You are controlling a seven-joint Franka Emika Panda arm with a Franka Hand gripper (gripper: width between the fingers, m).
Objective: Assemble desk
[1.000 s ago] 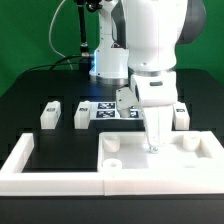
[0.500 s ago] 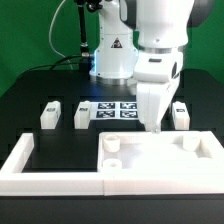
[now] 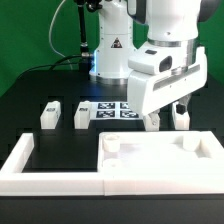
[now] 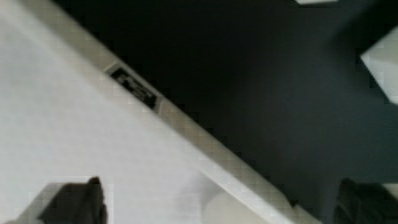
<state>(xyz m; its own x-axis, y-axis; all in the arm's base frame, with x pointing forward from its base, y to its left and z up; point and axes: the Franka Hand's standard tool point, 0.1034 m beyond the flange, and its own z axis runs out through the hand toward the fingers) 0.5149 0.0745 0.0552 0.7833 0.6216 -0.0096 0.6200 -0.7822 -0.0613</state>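
Note:
The desk's wide white panel (image 3: 160, 160) lies flat at the front of the black table, and its round corner sockets (image 3: 112, 146) face up. Two tagged block legs (image 3: 49, 115) (image 3: 82, 115) stand behind it on the exterior view's left. Two more legs stand on the right, partly behind my fingers. My gripper (image 3: 167, 116) hangs above the panel's far edge, open and empty. In the wrist view the panel (image 4: 71, 110) runs diagonally under the open gripper (image 4: 219, 202), and both dark fingertips (image 4: 71, 200) are clear of it.
The marker board (image 3: 112, 110) lies flat between the legs. A long low white border wall (image 3: 20, 160) runs along the front and turns back on the exterior view's left. The robot base (image 3: 110, 55) stands behind, in front of a green backdrop.
My gripper has lifted off the panel, drifted toward the exterior view's right and turned. It stays open. The panel and legs have not moved.

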